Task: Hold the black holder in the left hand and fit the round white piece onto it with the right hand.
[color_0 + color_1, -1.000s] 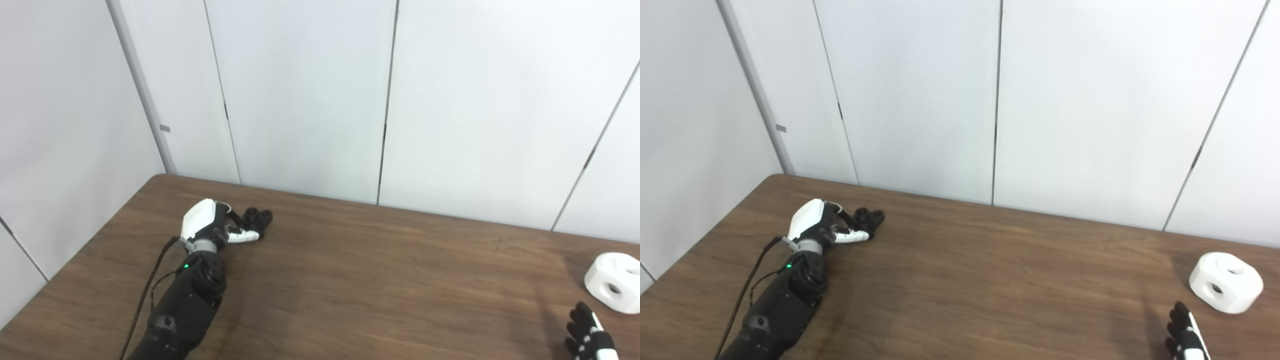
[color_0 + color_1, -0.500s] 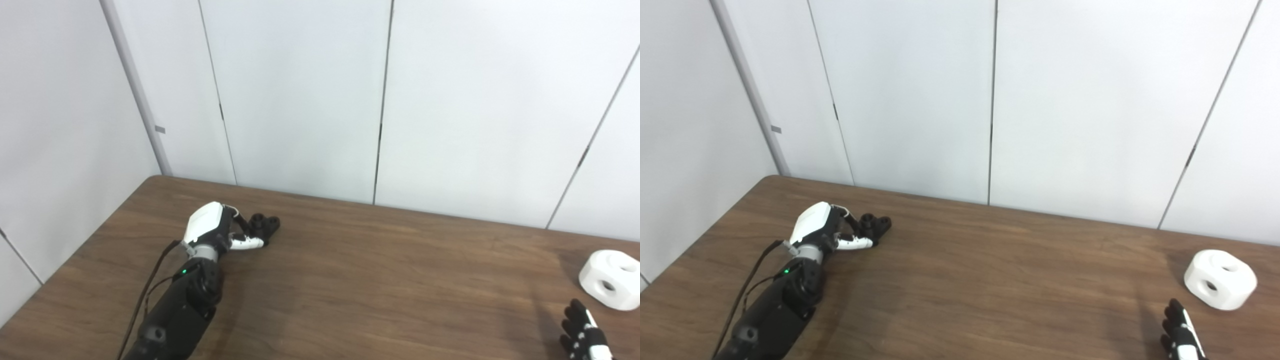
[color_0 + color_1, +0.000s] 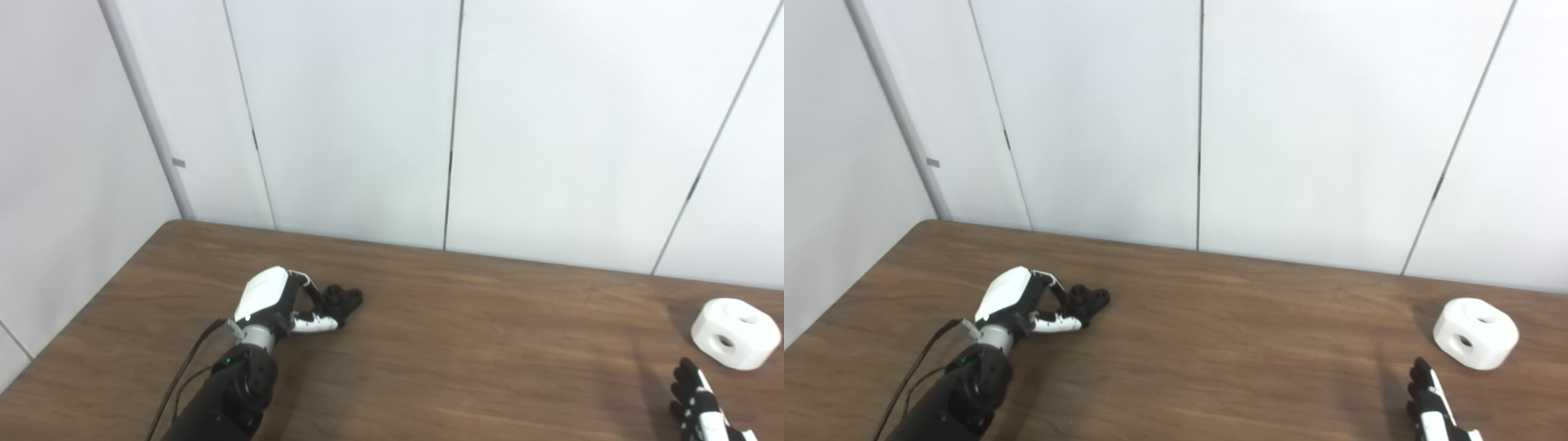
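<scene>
Brown table [image 3: 465, 367]; left robot hand [image 3: 275, 303] pinching black holder [image 3: 343, 299]; right robot hand [image 3: 1427, 398] spread, near round white piece [image 3: 1475, 334].

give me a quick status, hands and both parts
Left hand closed on black holder, holder on table. Right hand open, short of round white piece. Nothing between them.
</scene>
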You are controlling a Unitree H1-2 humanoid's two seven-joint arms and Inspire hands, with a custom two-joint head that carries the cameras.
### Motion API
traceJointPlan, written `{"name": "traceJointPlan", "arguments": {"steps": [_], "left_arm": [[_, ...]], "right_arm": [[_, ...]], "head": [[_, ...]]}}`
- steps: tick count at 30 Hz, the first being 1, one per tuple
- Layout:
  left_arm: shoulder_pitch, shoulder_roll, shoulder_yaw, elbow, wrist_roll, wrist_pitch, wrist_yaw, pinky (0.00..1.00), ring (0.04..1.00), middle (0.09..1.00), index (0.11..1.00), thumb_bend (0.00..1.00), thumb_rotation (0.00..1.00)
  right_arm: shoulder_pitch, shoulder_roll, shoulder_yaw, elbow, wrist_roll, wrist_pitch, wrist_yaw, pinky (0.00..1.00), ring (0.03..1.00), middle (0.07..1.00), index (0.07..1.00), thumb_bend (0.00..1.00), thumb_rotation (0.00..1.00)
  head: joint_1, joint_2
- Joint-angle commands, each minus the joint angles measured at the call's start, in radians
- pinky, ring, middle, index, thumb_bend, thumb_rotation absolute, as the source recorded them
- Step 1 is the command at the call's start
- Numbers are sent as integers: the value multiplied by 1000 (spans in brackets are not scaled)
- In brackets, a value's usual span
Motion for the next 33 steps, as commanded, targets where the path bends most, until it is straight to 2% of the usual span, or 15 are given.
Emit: {"name": "traceJointPlan", "arguments": {"steps": [1, 8, 15, 22, 27, 33], "left_arm": [[-3, -7, -23, -48, 28, -35, -12, 1000, 902, 794, 485, 520, 44], [42, -25, -85, -125, 86, -78, -19, 1000, 895, 786, 485, 521, 46], [95, -41, -129, -229, 156, -79, -62, 1000, 885, 789, 485, 521, 48], [162, -69, -155, -323, 184, -107, -98, 1000, 885, 789, 485, 521, 47], [209, -92, -171, -372, 211, -109, -127, 998, 880, 790, 485, 521, 48], [284, -120, -190, -414, 239, -150, -117, 1000, 878, 785, 485, 521, 47]], "right_arm": [[-17, 8, 10, -5, -10, -3, -2, 1000, 1000, 1000, 1000, 567, 1000], [-20, 22, 19, -13, -20, 8, -12, 1000, 1000, 1000, 1000, 593, 1000], [-31, 34, 30, -27, -34, 23, -19, 1000, 1000, 1000, 1000, 625, 1000], [-45, 49, 44, -58, -54, 73, -29, 1000, 1000, 1000, 1000, 678, 1000], [-52, 62, 53, -91, -64, 113, -35, 1000, 1000, 999, 1000, 658, 1000], [-58, 70, 55, -136, -71, 165, -36, 1000, 1000, 996, 1000, 669, 1000]], "head": [[-10, 6], [-61, 31], [-97, 59], [-130, 97], [-157, 123], [-185, 156]]}}
